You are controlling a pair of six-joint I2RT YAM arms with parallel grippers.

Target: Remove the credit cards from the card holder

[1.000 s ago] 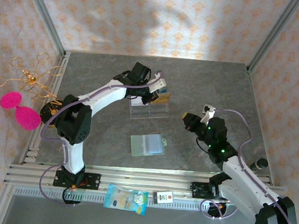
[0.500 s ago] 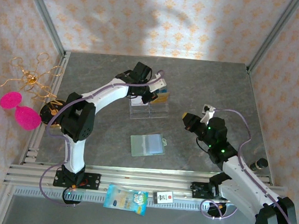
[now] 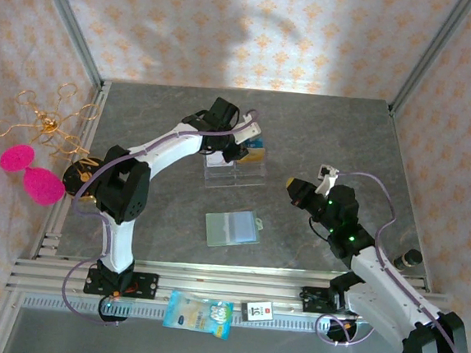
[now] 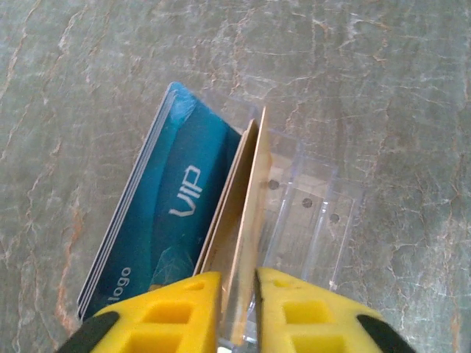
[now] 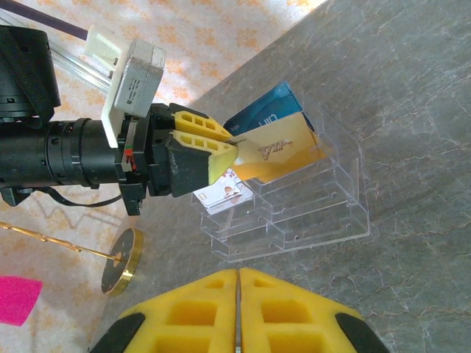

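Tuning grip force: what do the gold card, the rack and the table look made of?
Gold card: thin stiff plastic, likely, with a glossy printed face.
Rack: clear glossy acrylic, probably; the table shows through it.
Table: grey veined, stone-look, maybe laminate.

A robot test cell in a lab: a stone-patterned table [image 3: 322,126] fenced by aluminium rails [image 3: 209,286], patterned backdrop walls [image 3: 256,34] hung around it, and two arms [image 3: 159,149] bolted at the near edge.

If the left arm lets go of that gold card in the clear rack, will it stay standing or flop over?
The gold card looks stiff and thin, probably light. It leans on the blue card in the clear rack, so it would likely stay propped. Its glossy face may slip between the left gripper fingers.
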